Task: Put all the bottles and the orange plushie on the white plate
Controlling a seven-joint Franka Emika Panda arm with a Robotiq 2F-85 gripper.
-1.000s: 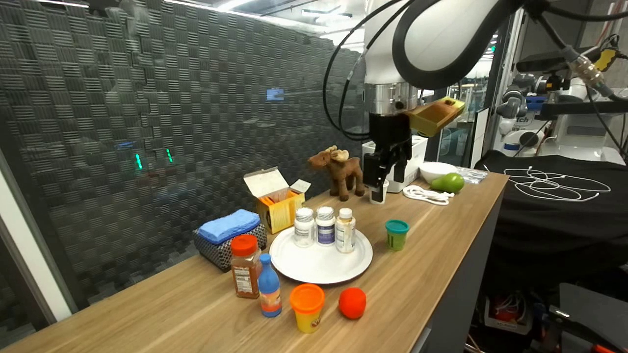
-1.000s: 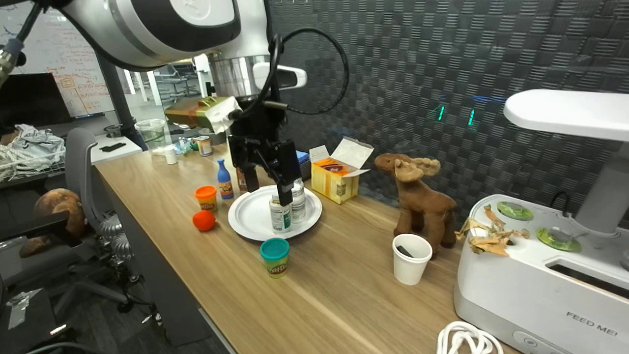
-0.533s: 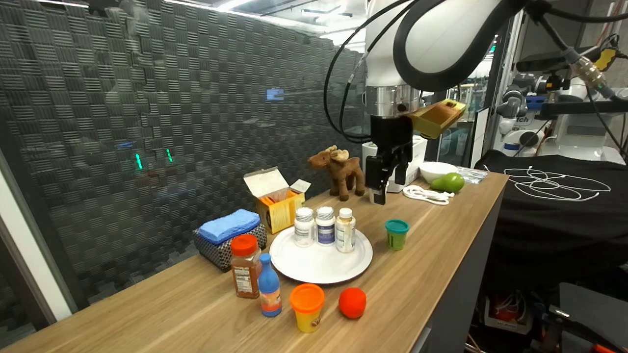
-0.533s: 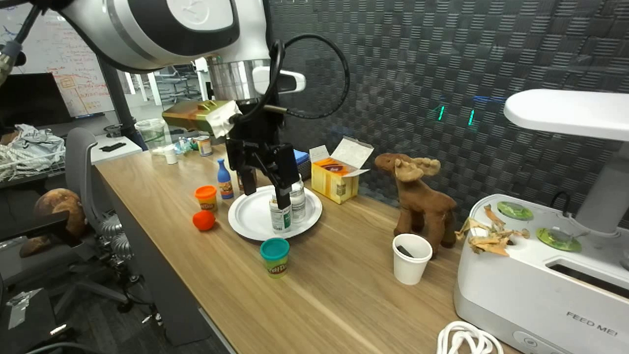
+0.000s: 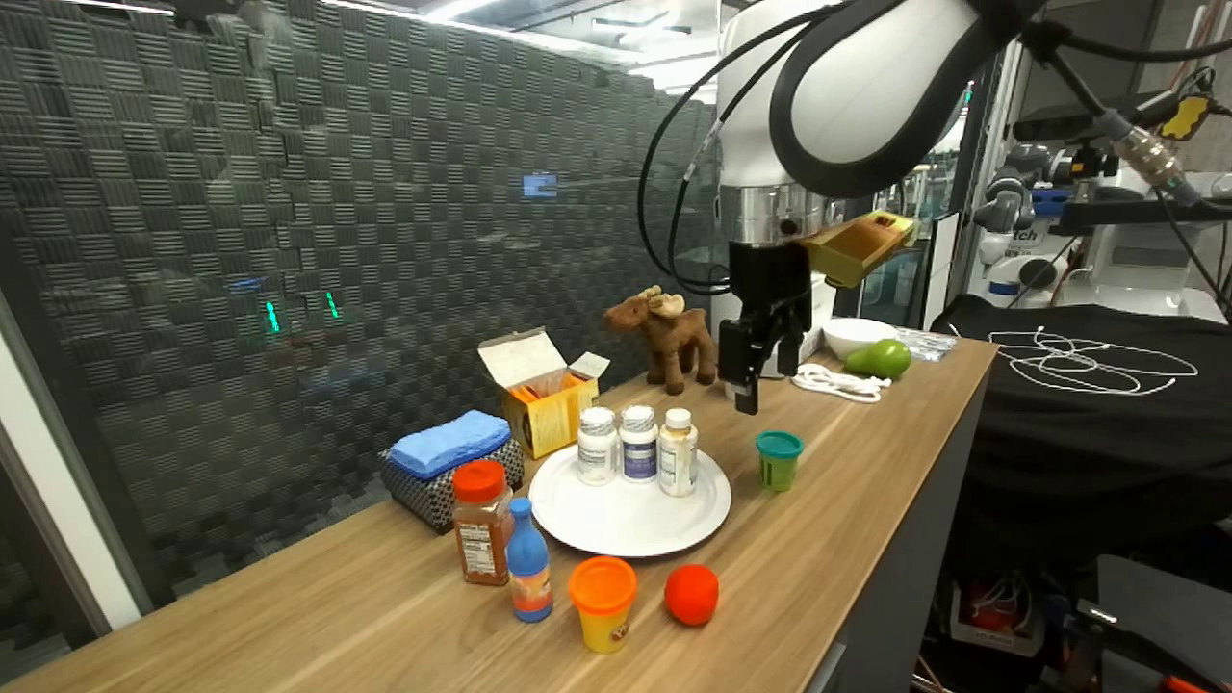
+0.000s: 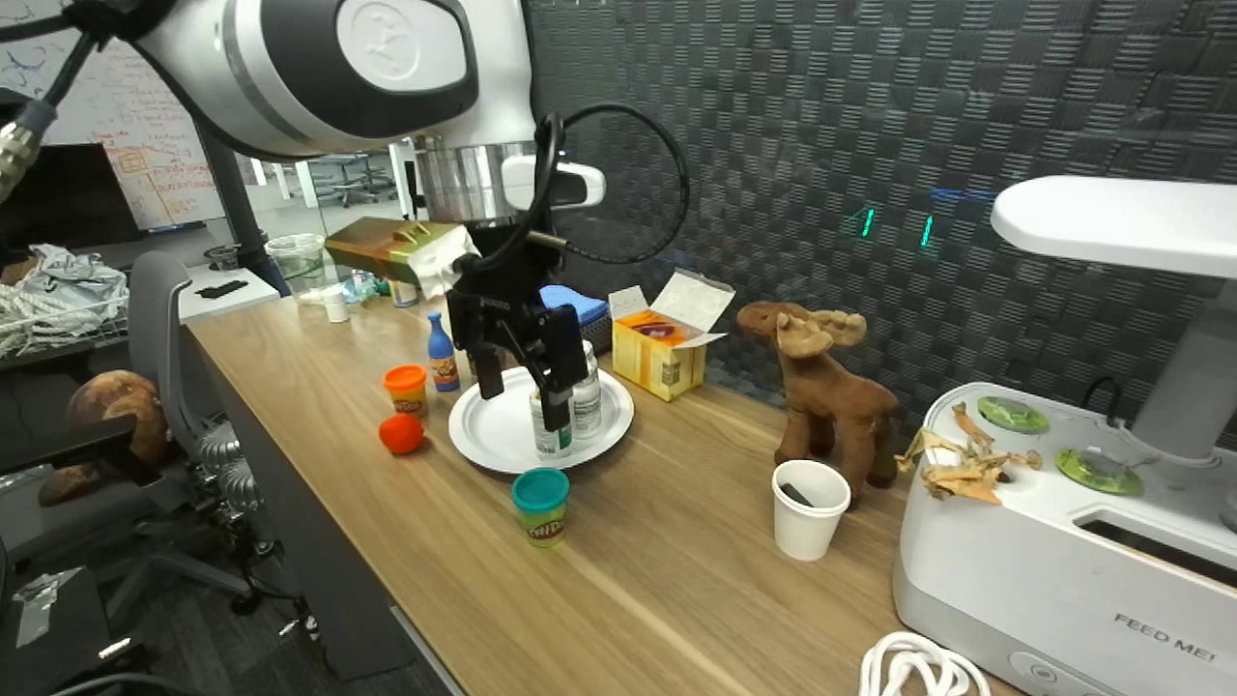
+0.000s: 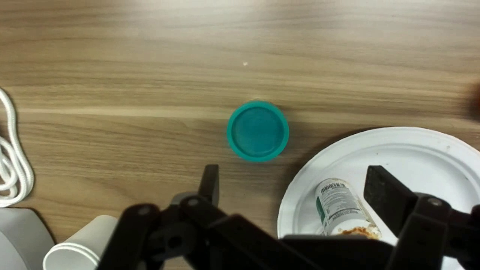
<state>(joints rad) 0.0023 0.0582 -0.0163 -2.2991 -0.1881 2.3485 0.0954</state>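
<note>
Lowered the empty, wide-spread gripper (image 6: 524,407) slightly, probably readying to grasp the teal-lidded tub (image 7: 257,131) for the white plate (image 5: 626,525).

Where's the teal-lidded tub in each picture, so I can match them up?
In an exterior view: the tub right of the plate, right of centre.
In an exterior view: the tub below the plate, slightly left of centre.
Wrist view: the tub near the centre, seen from above; plate lower right.
Shared landmark: the plate, beside the tub in every view.
</note>
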